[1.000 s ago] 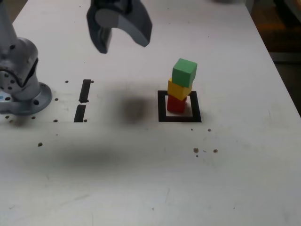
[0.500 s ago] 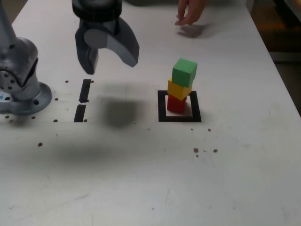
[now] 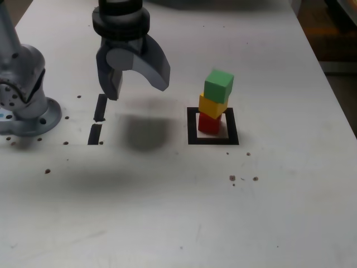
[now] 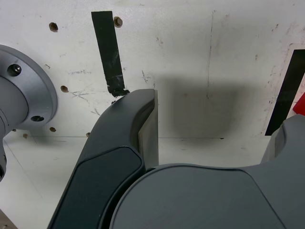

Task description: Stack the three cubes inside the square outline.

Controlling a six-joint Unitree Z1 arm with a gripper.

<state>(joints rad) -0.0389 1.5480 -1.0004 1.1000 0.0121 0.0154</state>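
Your 3 cubes point(image 3: 215, 104) stand stacked inside the square outline point(image 3: 212, 139), green skewed on top. The claw point(image 3: 135, 84) hangs empty, jaws apart; bump the worktop point(image 3: 290, 212) and they topple.

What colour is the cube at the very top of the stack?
Green. The top cube sits on the yellow cube; it shows best in the exterior view.

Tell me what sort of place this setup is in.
Probably a robotics lab bench: a white table with drilled mounting holes, the arm's grey base fixed to it, black tape marks, and a taped square outline holding stacked red, yellow and green cubes.
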